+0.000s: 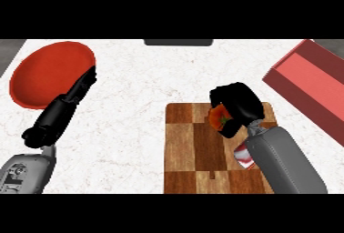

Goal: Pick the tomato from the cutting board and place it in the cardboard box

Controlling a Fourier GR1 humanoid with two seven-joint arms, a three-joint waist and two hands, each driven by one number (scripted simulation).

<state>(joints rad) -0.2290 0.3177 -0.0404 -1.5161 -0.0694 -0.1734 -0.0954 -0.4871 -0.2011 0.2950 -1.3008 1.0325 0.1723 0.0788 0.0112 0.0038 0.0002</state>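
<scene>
The red tomato (218, 117) shows at the upper part of the checkered wooden cutting board (194, 150). My right hand (236, 103) is curled round it and hides most of it; I cannot tell whether it still rests on the board. The box (310, 82), red-pink in colour, lies tilted at the right edge, apart from the hand. My left hand (75, 93) stretches with straight fingers over the rim of a red plate (47, 68) at the upper left, holding nothing.
A small red-and-white object (243, 157) lies on the board beside my right forearm. A dark grey item (178, 42) sits at the counter's far edge. White marble counter (134, 127) spreads between the plate and the board.
</scene>
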